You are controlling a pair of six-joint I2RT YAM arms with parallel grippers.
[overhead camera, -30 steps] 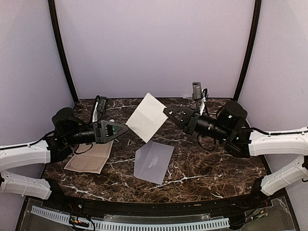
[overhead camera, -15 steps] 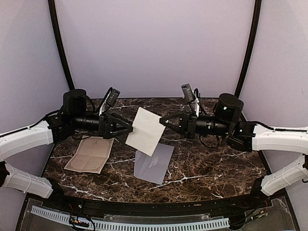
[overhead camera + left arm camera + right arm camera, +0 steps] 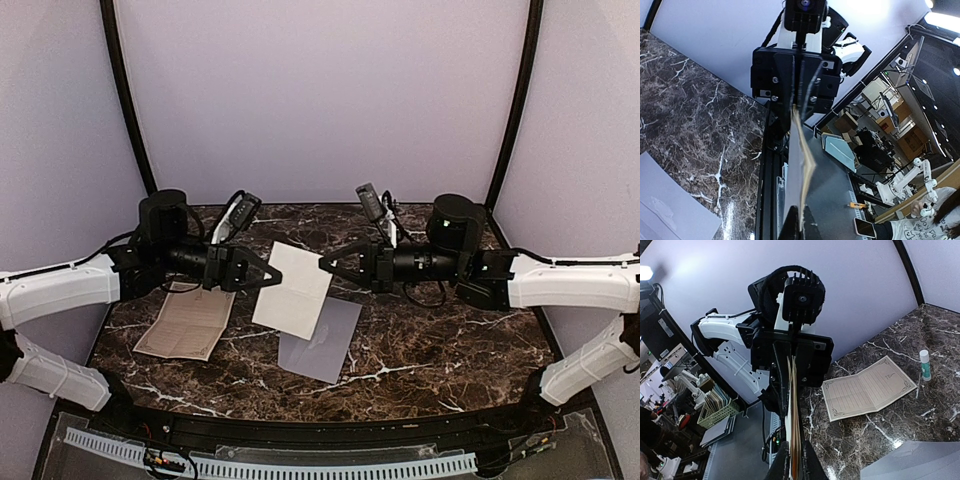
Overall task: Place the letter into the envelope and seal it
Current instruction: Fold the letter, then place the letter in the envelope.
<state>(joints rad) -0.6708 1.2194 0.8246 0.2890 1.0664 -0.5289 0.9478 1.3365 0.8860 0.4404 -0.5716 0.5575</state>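
**Container**
- Envelope (image 3: 322, 340), one, pale grey-lavender. It lay flat on the marble table (image 3: 430, 340) at centre, just below the raised sheet and apart from both claws. Its upper edge was covered from above by that sheet. The flap and the inside could not be made out. Each wrist view caught only a corner of it.

**Items, left to right**
- Tan ornate-bordered sheet (image 3: 185, 328), one, opened flat on the table at left, with a crease down its middle. Its upper edge passed under the left arm.
- Left gripper (image 3: 272, 279), one, lying level and pointing right. Its fingers were clamped on the left edge of the folded sheet.
- Folded sheet (image 3: 293, 290), one, cream and plain-faced, held off the table between the two claws. Both wrist views showed it edge-on as thin layers.
- Right gripper (image 3: 326, 262), one, lying level and pointing left. Its fingers were pinched on the sheet's upper right corner.

**Partly seen**
- Glue stick (image 3: 925, 364), one, white with a green band, upright on the table. It showed only in the right wrist view, near the tan sheet.
- Arms, two. Both were cut off at the frame sides.
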